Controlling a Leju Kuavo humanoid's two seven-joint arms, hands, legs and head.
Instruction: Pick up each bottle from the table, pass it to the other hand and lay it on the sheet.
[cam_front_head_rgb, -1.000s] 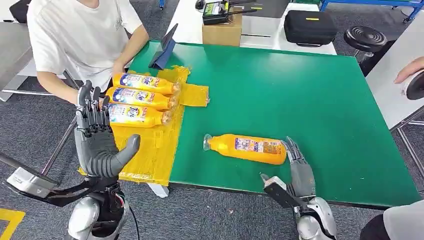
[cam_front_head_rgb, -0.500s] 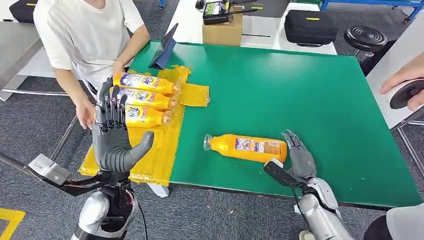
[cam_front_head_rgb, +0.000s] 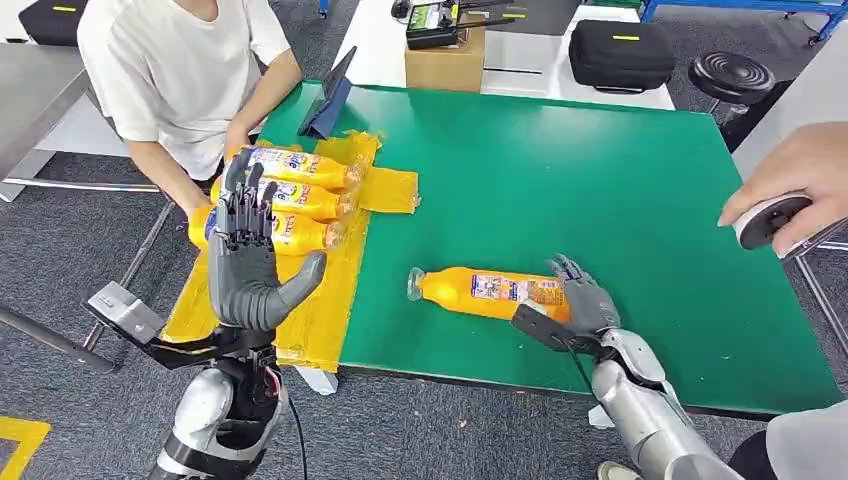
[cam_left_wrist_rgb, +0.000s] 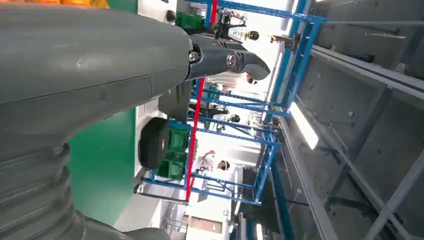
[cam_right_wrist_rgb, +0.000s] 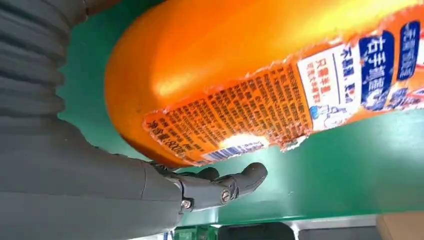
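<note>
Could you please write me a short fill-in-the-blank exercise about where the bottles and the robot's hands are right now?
1. The yellow sheet holds ___ bottles.
2. The lone bottle lies on the ___ table.
3. The ___ hand is at that bottle's base.
4. The left hand is raised and holds ___.

Missing words: three; green; right; nothing

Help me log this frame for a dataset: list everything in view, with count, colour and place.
Bottles on sheet: three, orange, lying side by side.
Bottle on table: one, orange, lying near the front edge.
Sheet: one, yellow, table's left end.
Table: one, green.
Cardboard box: one, brown, behind the table.
Case: one, black, behind the table.
People: two, one in a white shirt beside the sheet, one partly in view at the right edge.
Left hand: grey, raised, open.
Right hand: grey, at the lone bottle's base.
</note>
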